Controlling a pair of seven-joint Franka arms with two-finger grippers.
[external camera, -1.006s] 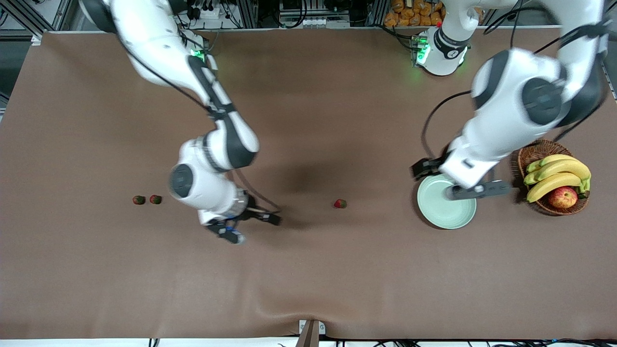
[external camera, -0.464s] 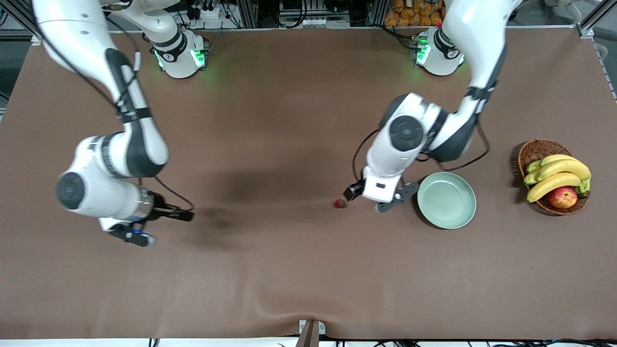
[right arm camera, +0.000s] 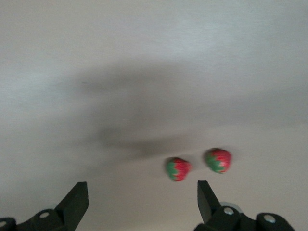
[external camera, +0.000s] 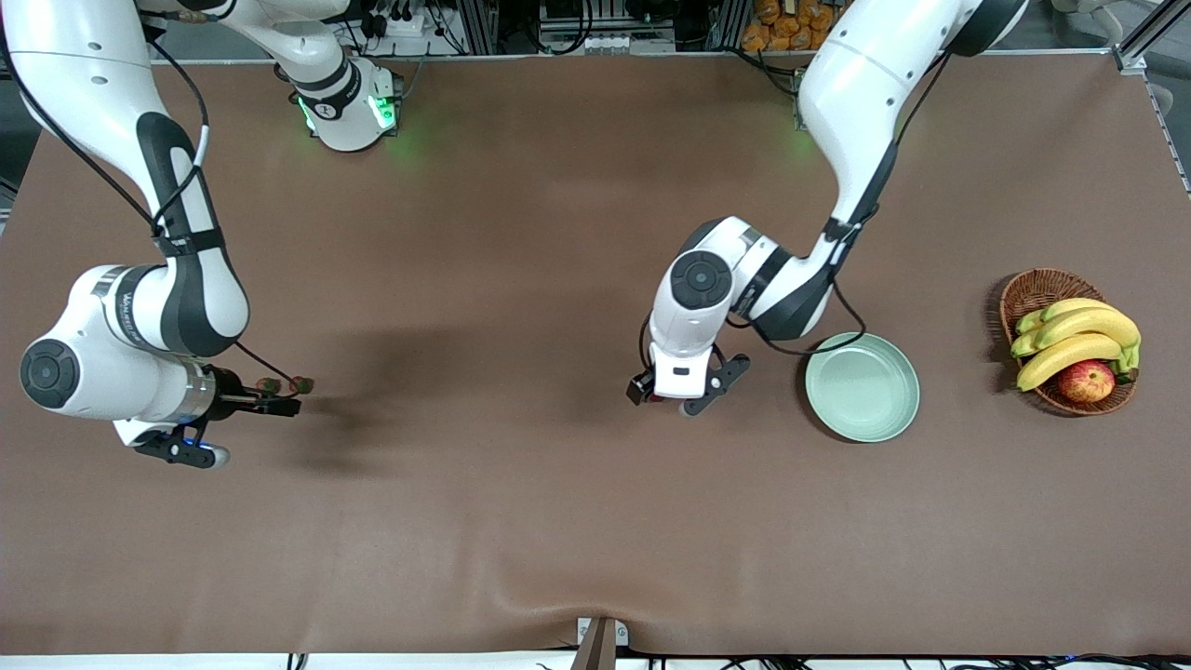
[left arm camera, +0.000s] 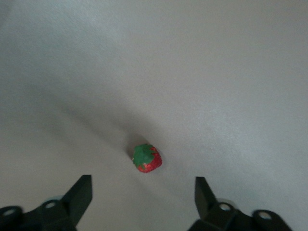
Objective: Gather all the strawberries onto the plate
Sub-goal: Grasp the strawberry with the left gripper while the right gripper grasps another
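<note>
The plate (external camera: 862, 387) sits on the table (external camera: 558, 521) toward the left arm's end. A wicker basket (external camera: 1033, 293) stands beside the plate, closer to that table end, holding bananas (external camera: 1079, 340) and an apple (external camera: 1086, 381). One strawberry (left arm camera: 147, 158) lies near the plate on the side toward the right arm's end. Two strawberries (right arm camera: 178, 169) lie side by side, well apart from the plate, toward the right arm's end.
</note>
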